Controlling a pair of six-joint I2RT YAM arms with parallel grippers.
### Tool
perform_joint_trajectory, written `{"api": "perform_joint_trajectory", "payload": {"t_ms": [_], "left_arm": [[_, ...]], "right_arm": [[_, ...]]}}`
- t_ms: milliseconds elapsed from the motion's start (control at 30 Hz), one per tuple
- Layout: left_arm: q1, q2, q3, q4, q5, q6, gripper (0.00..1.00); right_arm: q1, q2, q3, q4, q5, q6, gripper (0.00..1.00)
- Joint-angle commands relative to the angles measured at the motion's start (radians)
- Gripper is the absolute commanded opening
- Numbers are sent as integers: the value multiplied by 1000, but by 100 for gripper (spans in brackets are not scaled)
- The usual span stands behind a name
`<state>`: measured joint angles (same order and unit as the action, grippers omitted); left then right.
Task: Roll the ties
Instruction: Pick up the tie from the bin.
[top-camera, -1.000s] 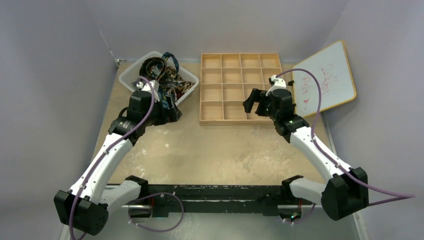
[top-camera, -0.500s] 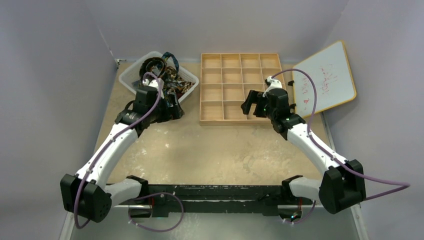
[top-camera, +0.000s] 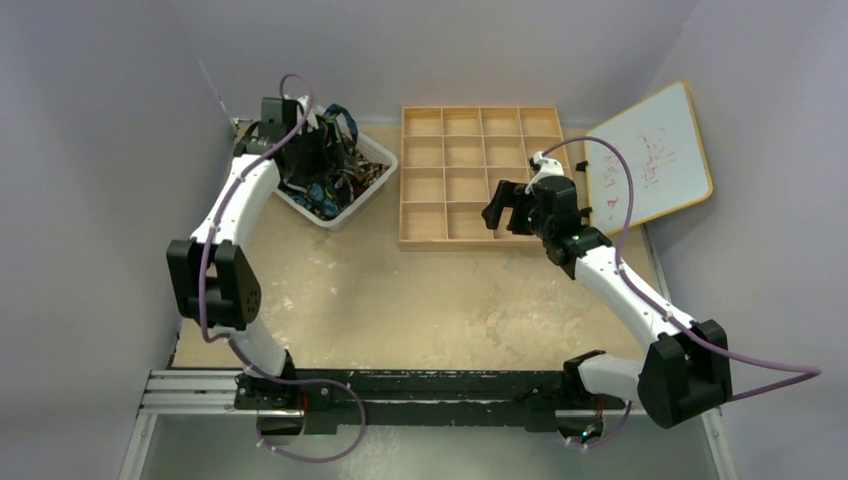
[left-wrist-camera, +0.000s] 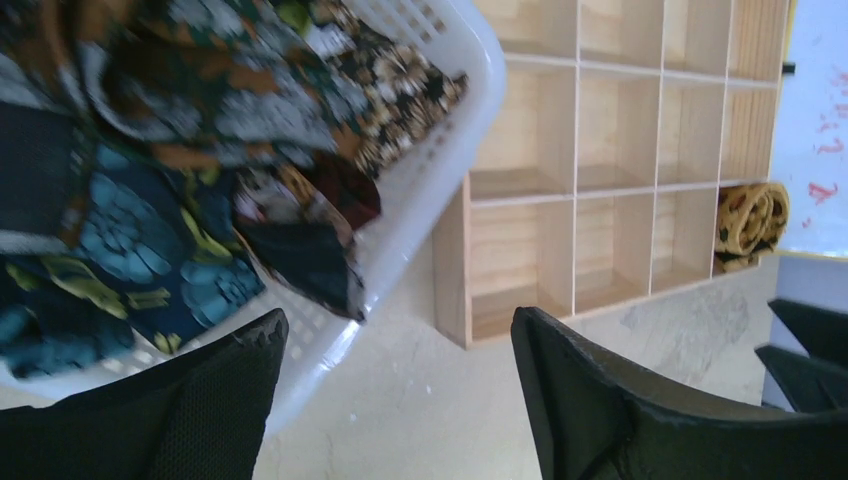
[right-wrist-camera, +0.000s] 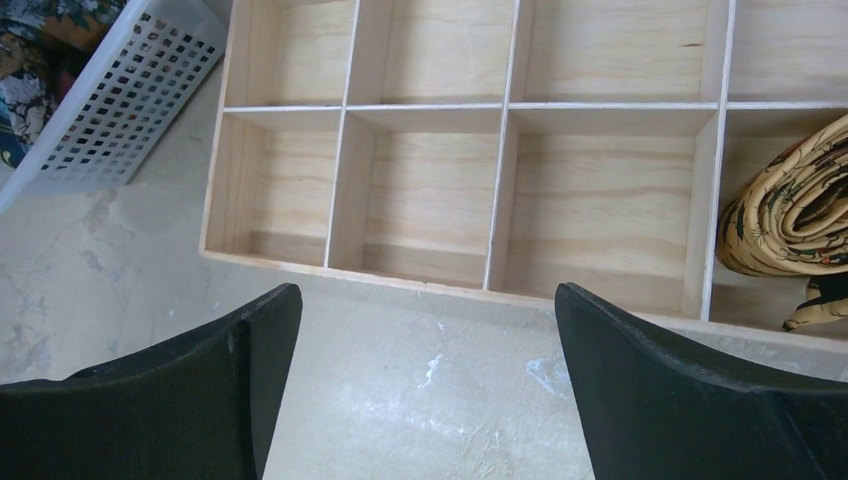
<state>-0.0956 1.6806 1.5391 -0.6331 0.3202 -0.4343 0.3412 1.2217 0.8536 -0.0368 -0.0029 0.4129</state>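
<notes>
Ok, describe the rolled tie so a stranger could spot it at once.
Start at the wooden grid tray at the far side of the table, right of the white basket. In its nearest row, go to the rightmost compartment: a gold-yellow tie sits there. It is the only tie wound into a tight roll; the other ties lie loose and tangled in the basket.

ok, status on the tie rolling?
Left pincer open, empty, by the ties in the white basket. Right pincer open, empty, at the wooden tray near edge. One gold tie rolled in a tray compartment. Nothing blocking.
</notes>
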Motion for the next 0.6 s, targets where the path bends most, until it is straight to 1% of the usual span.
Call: {"api": "perform_joint_trajectory", "payload": {"t_ms": [0, 100, 233, 400, 500, 567], "left_arm": [[48, 106, 147, -63, 42, 27, 72], [81, 154, 212, -76, 1, 25, 69], [162, 192, 296, -62, -33, 43, 80], [230, 274, 395, -74, -49, 99, 82], [242, 312, 426, -59, 12, 105, 81], [241, 331, 434, -30, 80, 116, 80]], "right_arm": [[1, -27, 51, -19, -1, -25, 99], [1, -29, 59, -32, 0, -31, 99], [2, -34, 61, -38, 0, -31, 99], [2, -30, 65, -38, 1, -28, 99], [1, -18, 69, -34, 0, -26, 99], [1, -9, 74, -38, 0, -27, 99]]}}
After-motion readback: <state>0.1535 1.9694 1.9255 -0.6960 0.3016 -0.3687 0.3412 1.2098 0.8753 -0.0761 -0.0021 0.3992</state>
